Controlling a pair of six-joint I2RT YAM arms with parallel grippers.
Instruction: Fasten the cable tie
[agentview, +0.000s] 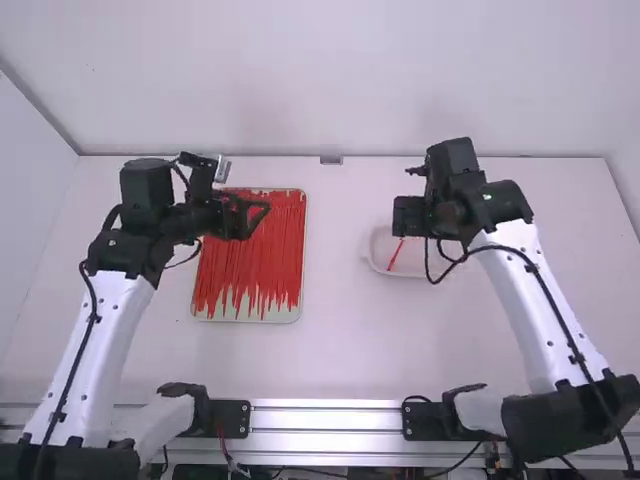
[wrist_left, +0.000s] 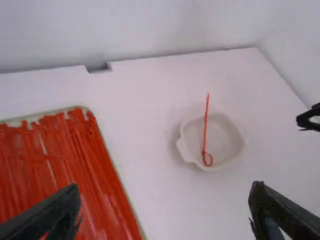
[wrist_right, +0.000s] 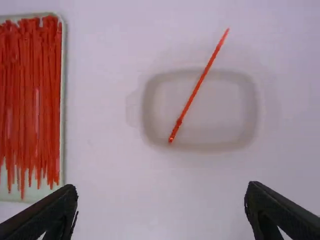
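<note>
High view: white table (agentview: 345, 335), white walls (agentview: 320, 70) behind; left hand (agentview: 252, 215) and right hand (agentview: 408, 218) both gape empty.

i see spare ties (agentview: 250, 250) on the tray (agentview: 245, 316) at left, dish (agentview: 372, 250) to its right, cable tie (agentview: 393, 255) in it

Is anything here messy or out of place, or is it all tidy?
Only mildly: one red cable tie, looped at one end, lies in the white dish with its straight tail poking out over the rim. The other ties sit on their tray, ends ragged.
</note>
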